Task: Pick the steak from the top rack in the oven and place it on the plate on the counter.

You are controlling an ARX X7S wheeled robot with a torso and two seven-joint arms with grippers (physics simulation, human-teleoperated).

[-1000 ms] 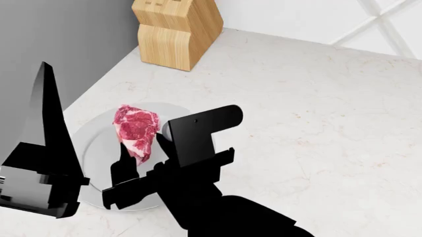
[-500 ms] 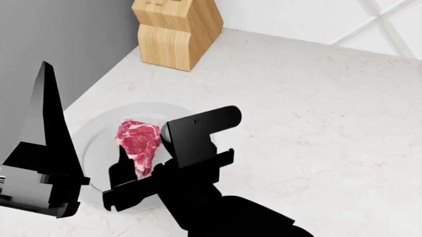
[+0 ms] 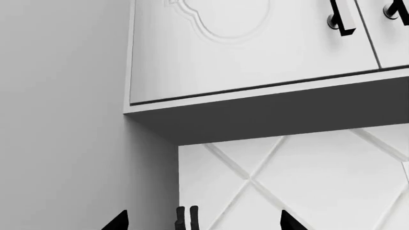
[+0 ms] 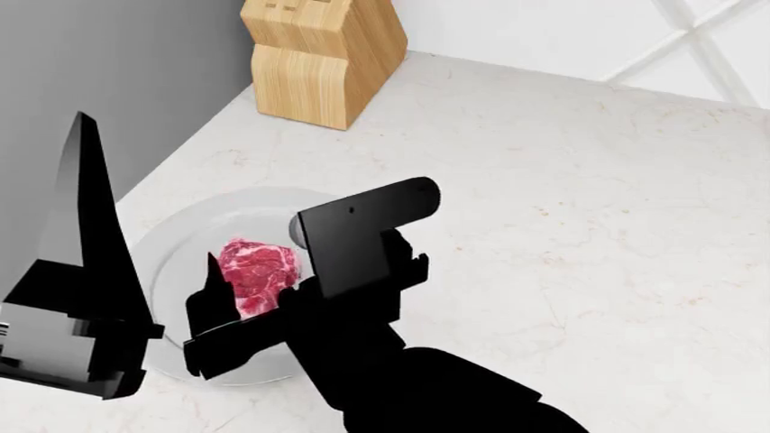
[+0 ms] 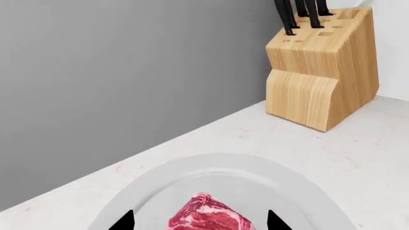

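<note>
The pink-red marbled steak (image 4: 256,273) lies on the round white plate (image 4: 169,244), which sits on the white counter (image 4: 542,180). My right gripper (image 4: 238,308) hovers low over the plate and is open. In the right wrist view the steak (image 5: 208,218) sits apart from both jaw tips of the right gripper (image 5: 199,223), on the plate (image 5: 255,177). My left gripper (image 4: 82,126) points straight up at the left, open and holding nothing; in its own view the left gripper (image 3: 187,216) faces wall cabinets. The oven is out of view.
A wooden knife block (image 4: 323,54) stands in the back corner of the counter, also seen as the knife block (image 5: 319,72) beyond the plate. A tall grey panel (image 4: 108,72) borders the counter's left side. White upper cabinets (image 3: 243,43) hang above a tiled wall.
The steak has dropped from standing high between the right fingers to lying low on the plate. The right gripper rose slightly. The left arm has not moved.
</note>
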